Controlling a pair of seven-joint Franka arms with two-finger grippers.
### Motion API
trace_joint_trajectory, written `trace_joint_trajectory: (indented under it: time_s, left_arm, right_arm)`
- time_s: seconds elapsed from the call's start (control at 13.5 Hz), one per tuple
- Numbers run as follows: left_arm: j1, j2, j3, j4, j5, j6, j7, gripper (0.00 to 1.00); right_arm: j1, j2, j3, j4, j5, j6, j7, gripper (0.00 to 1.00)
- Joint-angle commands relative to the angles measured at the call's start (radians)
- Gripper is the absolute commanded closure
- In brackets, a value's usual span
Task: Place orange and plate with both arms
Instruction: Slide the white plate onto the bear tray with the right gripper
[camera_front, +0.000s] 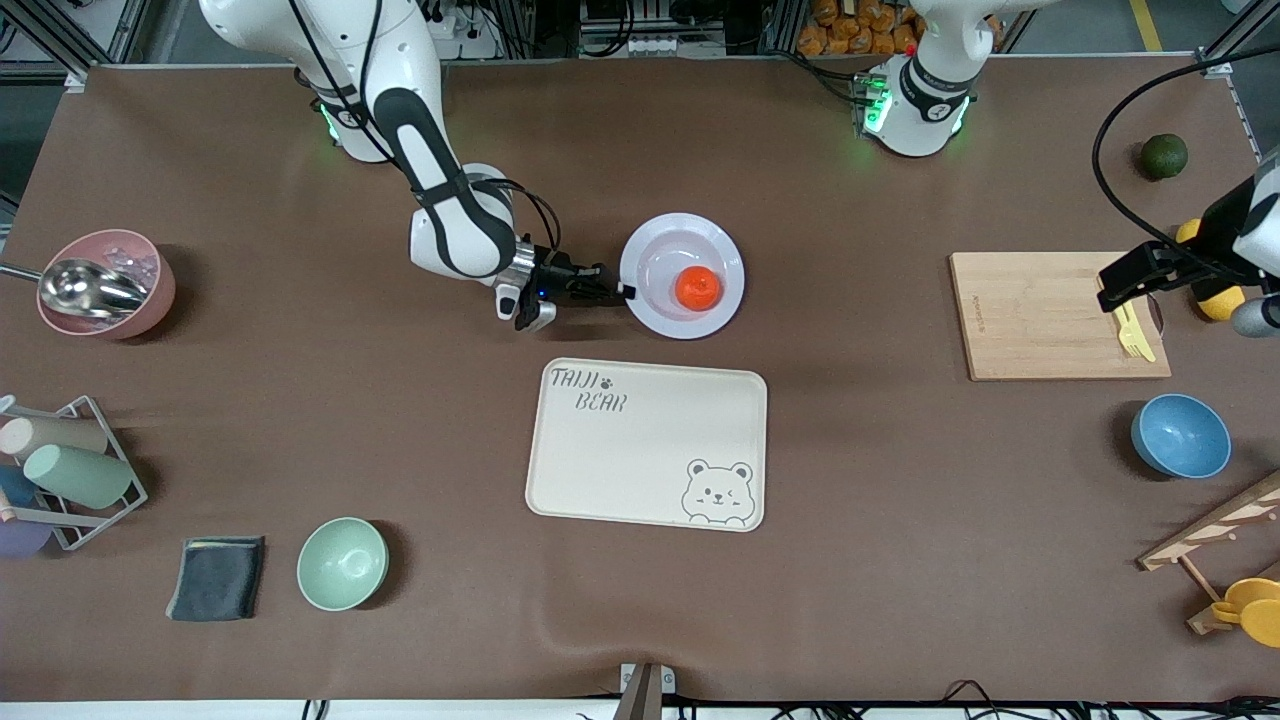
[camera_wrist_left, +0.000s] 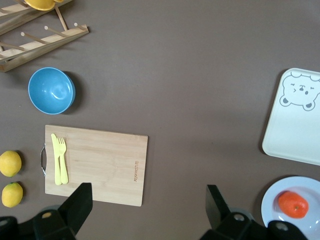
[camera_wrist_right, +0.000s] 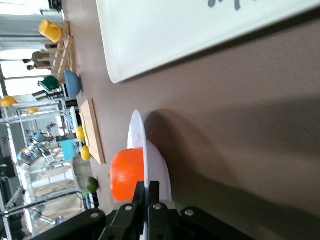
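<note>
Right gripper (camera_front: 622, 291) pinches the plate (camera_front: 727, 259) rim; left gripper (camera_front: 1118, 283) hangs spread over the cutting board (camera_front: 1040, 315).
Front view: the orange (camera_front: 697, 288) sits in the plate, farther from the camera than the cream tray (camera_front: 648, 443). Left wrist view: fingers (camera_wrist_left: 216, 202) wide apart above the board, yellow fork (camera_wrist_left: 60, 159) on it. Right wrist view: fingers (camera_wrist_right: 152, 199) clamp the plate's edge, the orange just past it.

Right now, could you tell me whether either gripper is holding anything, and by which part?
The right gripper pinches the plate by its rim, with the orange on it. The left gripper is open over the cutting board, holding nothing.
</note>
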Motion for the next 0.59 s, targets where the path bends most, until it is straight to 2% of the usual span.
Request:
trace_joint_trajectory:
  time_s: [0.0,0.15,0.22,0.52]
  left_arm:
    - [-0.039,-0.048,0.03,-0.05,-0.026,0.004,0.018,0.0]
    - [-0.079,-0.053,0.08,-0.059,-0.026,0.005,0.021,0.0]
    - [-0.102,-0.054,0.109,-0.066,-0.026,0.007,0.021,0.0]
    - [-0.105,-0.053,0.108,-0.063,-0.026,0.007,0.019,0.0]
  right_arm:
    - [-0.009,-0.012,0.003,0.002,0.081,-0.011,-0.004,1.0]
    - [-0.001,-0.031,0.004,0.004,0.178,-0.022,0.035,1.0]
    - [-0.002,-0.054,0.003,0.002,0.195,-0.026,0.066,1.0]
    - [-0.01,-0.075,0.002,0.034,0.196,-0.028,0.135,1.0]
